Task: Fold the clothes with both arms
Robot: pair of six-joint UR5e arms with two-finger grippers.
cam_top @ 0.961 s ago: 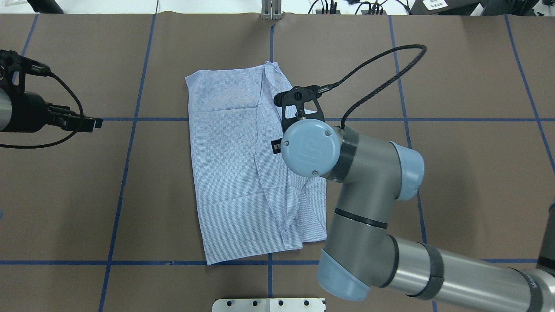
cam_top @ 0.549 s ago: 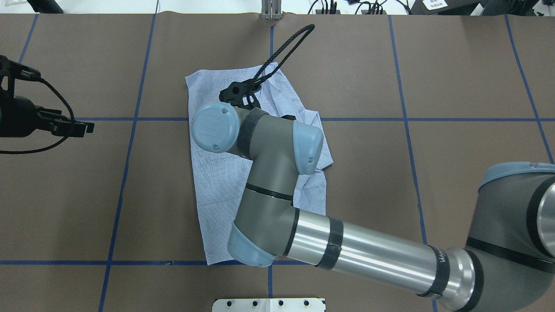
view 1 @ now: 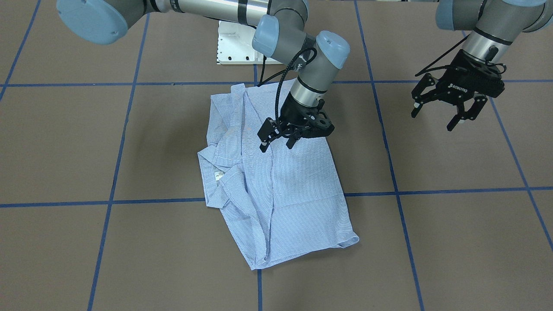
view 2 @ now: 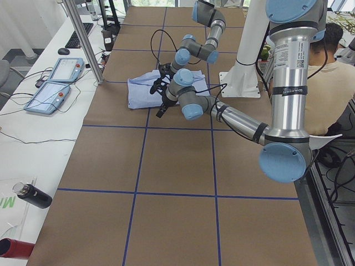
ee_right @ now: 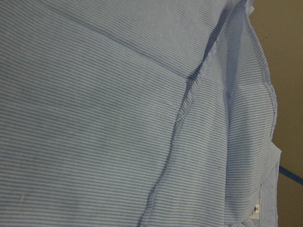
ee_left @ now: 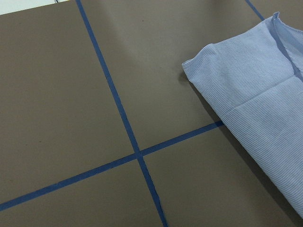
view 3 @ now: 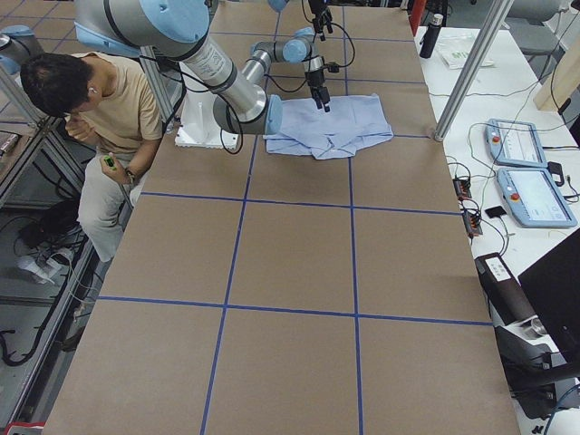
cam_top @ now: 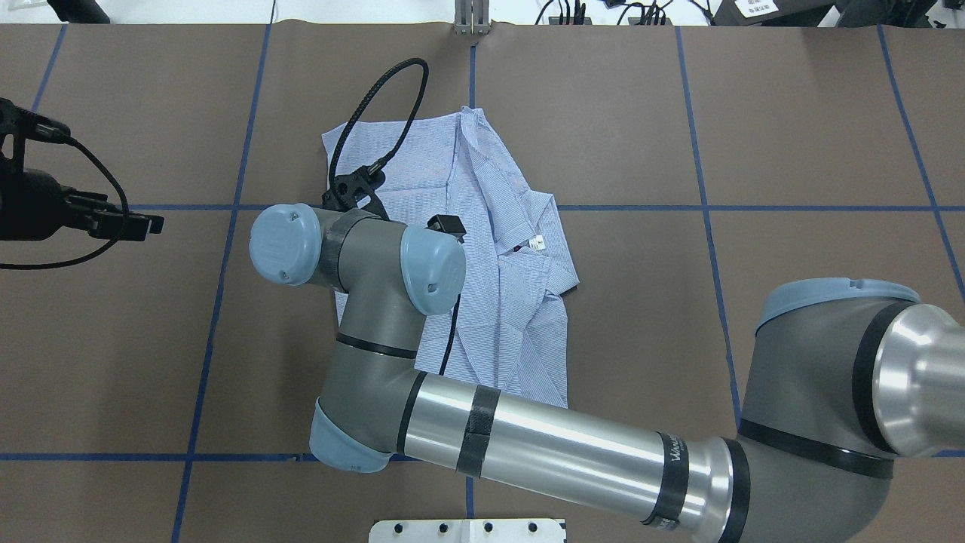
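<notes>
Right arm (cam_top: 565, 445) reaches in from the near side to the shirt (view 1: 293, 194), which lies mid-table, half folded, collar label (view 1: 219, 174) toward the robot's right. Right gripper (view 1: 276, 144) hangs just over it, jaws spread, holding nothing. Left gripper (view 1: 433, 119), also spread, waits well off left over bare table (view 1: 432, 237). For the next fold I'd pinch one edge cleanly, both corners together, lifting evenly.

The only word I can read is ROBOTIQ, in white letters on the black body of my left gripper (view 1: 433, 121), seen from the front. The white label (view 1: 219, 174) on the shirt (view 1: 298, 185) carries dark print too small to read. The black marking (cam_top: 676, 452) on my right arm (cam_top: 573, 445) is illegible.
</notes>
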